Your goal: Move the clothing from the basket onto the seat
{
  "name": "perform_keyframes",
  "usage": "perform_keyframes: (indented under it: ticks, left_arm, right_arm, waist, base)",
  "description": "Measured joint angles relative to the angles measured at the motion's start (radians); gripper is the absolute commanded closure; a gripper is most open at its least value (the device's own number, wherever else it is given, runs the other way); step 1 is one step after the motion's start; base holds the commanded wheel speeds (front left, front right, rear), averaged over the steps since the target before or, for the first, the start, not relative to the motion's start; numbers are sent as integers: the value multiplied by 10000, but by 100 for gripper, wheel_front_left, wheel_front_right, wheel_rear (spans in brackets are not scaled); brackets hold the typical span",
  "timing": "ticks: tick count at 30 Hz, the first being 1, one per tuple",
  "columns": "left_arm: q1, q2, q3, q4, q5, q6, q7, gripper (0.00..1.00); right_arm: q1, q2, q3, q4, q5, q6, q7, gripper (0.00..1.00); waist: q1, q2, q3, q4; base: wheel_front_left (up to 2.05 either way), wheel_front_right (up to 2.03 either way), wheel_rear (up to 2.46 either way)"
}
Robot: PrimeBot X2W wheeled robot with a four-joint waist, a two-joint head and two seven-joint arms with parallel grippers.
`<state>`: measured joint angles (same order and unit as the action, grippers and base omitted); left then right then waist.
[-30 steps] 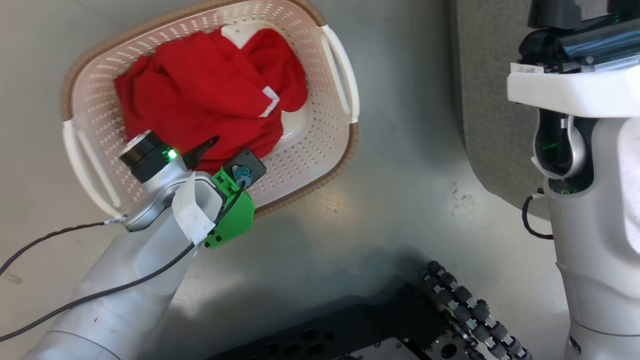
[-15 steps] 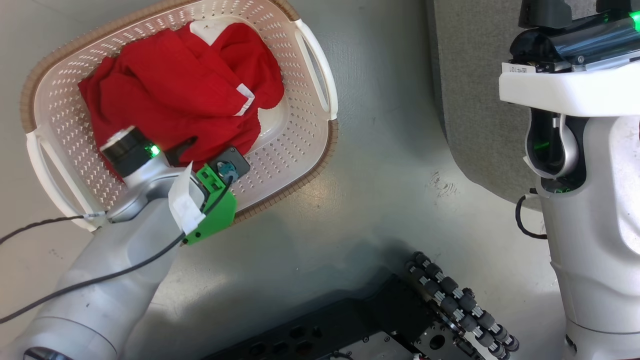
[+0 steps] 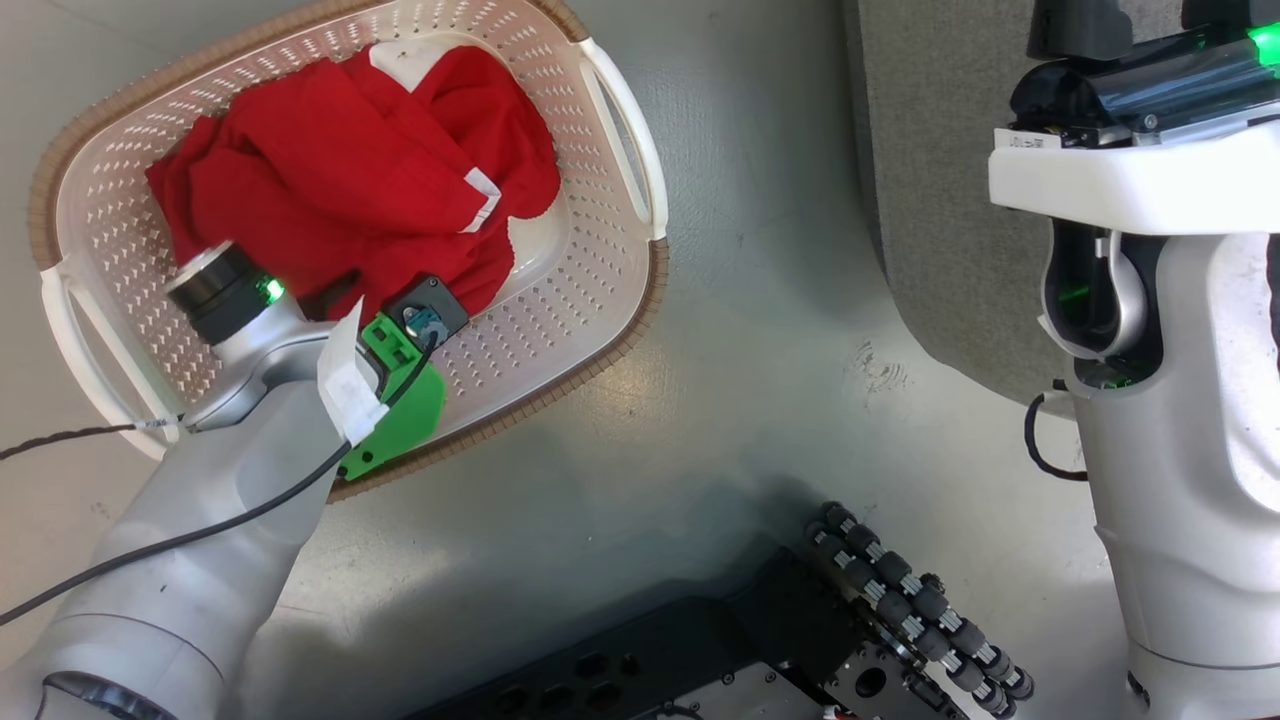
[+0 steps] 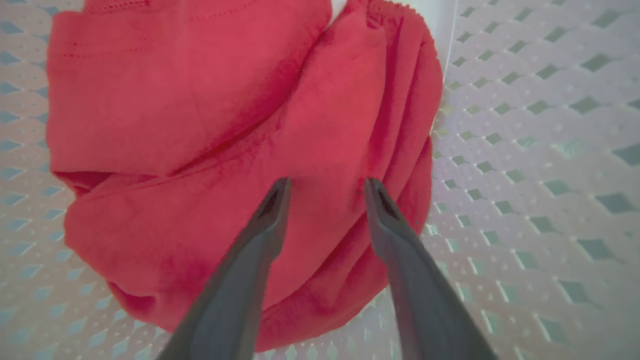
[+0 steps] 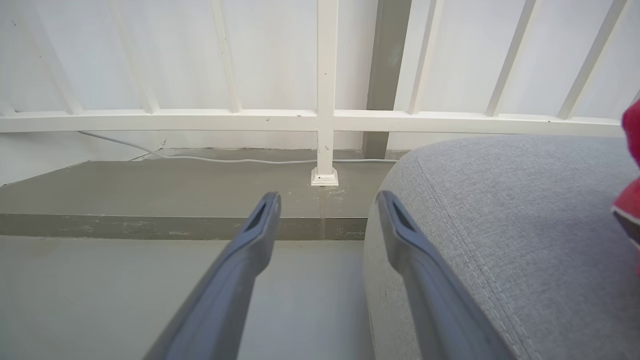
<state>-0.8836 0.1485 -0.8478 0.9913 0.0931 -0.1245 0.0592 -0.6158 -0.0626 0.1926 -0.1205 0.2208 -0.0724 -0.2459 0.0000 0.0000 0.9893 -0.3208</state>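
Red clothing [image 3: 340, 190] lies bunched in the cream perforated basket [image 3: 590, 300] on the floor at the upper left of the head view. My left arm [image 3: 270, 350] reaches down into the basket. In the left wrist view my left gripper [image 4: 326, 187] is closing, both fingertips pressed on a fold of the clothing [image 4: 200, 125]. My right arm [image 3: 1150, 300] stands at the right beside the grey seat [image 3: 940, 200]. My right gripper [image 5: 327, 200] is open and empty beside the seat [image 5: 500, 225]. Another red piece [image 5: 631, 200] lies on the seat at the view's edge.
My base with its black rollers [image 3: 920, 610] sits at the bottom of the head view. The grey floor [image 3: 760, 300] separates basket and seat. Beyond the right gripper are a raised ledge [image 5: 150, 200] and a white railing [image 5: 325, 120].
The head camera has shifted, so the whole picture slid left. My left gripper has sunk lower onto the clothing, and its finger has slipped under the wrist. The right arm holds still.
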Motion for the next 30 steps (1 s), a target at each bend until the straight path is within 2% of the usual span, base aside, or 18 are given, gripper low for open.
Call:
perform_keyframes:
  ticks: [2,3,4,15,20,30]
  left_arm:
    - [-1,-31,-75,159,4,0,-31,77]
    - [-2,-59,-132,245,4,0,-31,94]
    - [-6,-90,-190,318,4,0,-31,100]
    - [-469,-297,84,617,-161,0,-351,100]
    - [-754,-341,393,600,-320,27,-759,100]
    - [-733,-800,696,272,-940,63,-1887,100]
  right_arm:
    - [6,4,19,36,0,0,-2,0]
    - [13,6,21,35,-2,-4,-2,0]
    - [22,4,19,33,-4,-13,-12,0]
    - [110,12,-6,35,-10,-90,-59,0]
    - [101,15,-197,113,36,-90,-86,0]
    - [101,-54,-552,568,33,-88,-88,0]
  waist:
    - [0,0,-27,-10]
    - [-1,0,-44,-16]
    - [-1,0,-53,-23]
    - [-1,0,-45,20]
    - [-1,0,-44,130]
    - [-1,0,-609,479]
  base:
    - [0,0,0]
    - [0,0,0]
    - [0,0,0]
    - [0,0,0]
    - [0,0,0]
    - [0,0,0]
